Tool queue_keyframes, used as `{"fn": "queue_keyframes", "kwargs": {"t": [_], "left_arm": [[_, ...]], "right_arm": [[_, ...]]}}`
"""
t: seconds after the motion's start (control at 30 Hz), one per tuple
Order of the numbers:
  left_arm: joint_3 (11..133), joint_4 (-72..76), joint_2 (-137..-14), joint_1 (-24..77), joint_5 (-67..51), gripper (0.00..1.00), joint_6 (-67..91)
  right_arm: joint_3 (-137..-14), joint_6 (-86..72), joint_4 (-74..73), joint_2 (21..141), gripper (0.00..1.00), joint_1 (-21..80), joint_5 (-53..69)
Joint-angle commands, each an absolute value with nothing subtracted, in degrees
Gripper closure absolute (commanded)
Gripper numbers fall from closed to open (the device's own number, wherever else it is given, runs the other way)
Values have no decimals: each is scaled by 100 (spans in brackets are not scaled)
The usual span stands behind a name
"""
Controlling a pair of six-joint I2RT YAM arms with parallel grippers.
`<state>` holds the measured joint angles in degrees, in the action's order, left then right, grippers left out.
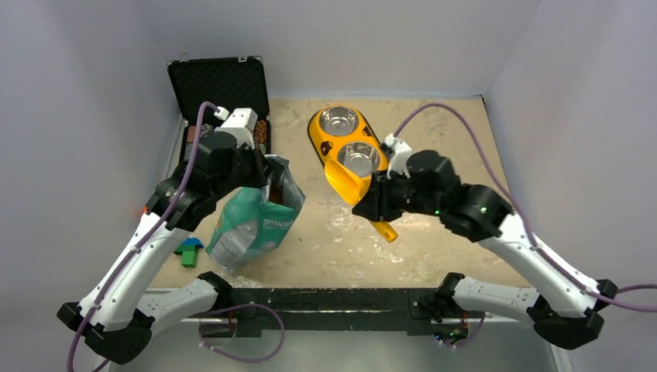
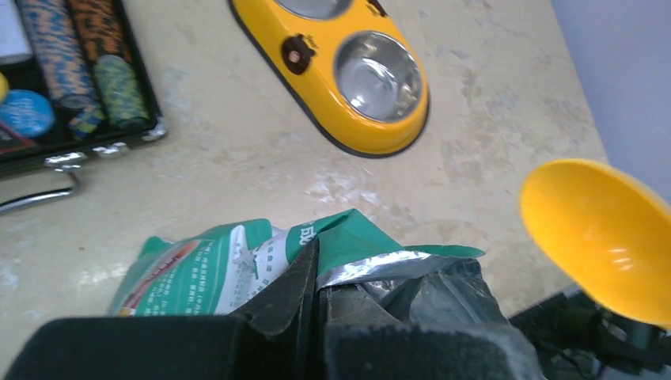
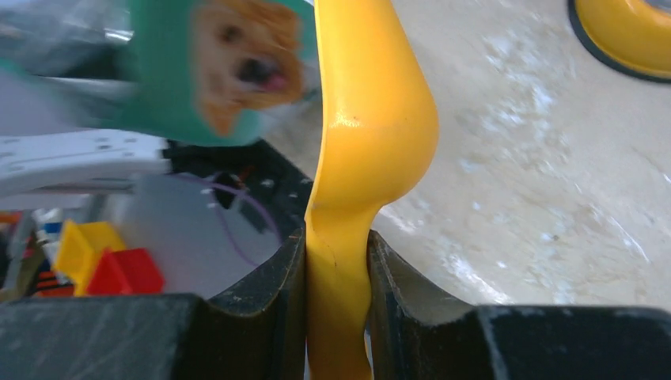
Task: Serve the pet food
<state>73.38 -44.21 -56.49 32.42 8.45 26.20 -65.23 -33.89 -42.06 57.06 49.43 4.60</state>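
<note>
The teal-green pouch (image 1: 252, 221) with a golden dog's face (image 3: 245, 59) stands open at the table's left. My left gripper (image 1: 263, 172) is shut on its top rim (image 2: 372, 265), holding the mouth open. The pet food is hidden inside the pouch. My right gripper (image 1: 377, 203) is shut on the handle of a yellow scoop (image 1: 350, 180), held in the air between the pouch and the bowls. The scoop's cup (image 2: 601, 229) is empty in the left wrist view; its handle (image 3: 356, 198) fills the right wrist view. The yellow double bowl (image 1: 349, 139) has two empty steel cups.
An open black case (image 1: 221, 97) with poker chips (image 2: 79, 55) stands at the back left. Green and blue blocks (image 1: 188, 252) lie near the front left edge. Grey walls close in the table on three sides.
</note>
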Motion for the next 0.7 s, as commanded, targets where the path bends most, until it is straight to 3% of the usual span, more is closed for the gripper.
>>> {"fn": "queue_keyframes", "kwargs": {"t": [0.0, 0.23, 0.67], "left_arm": [[7594, -4091, -5663, 3243, -672, 100, 3209], [7727, -3732, -5537, 3307, -950, 100, 3260], [7964, -3302, -6244, 3554, -1637, 100, 2989]], "right_arm": [[-8746, -3219, -6458, 6007, 100, 4944, 1701], [-10762, -2775, -7762, 6961, 100, 4958, 2963], [-11446, -2754, -8575, 8564, 100, 4908, 2479]]}}
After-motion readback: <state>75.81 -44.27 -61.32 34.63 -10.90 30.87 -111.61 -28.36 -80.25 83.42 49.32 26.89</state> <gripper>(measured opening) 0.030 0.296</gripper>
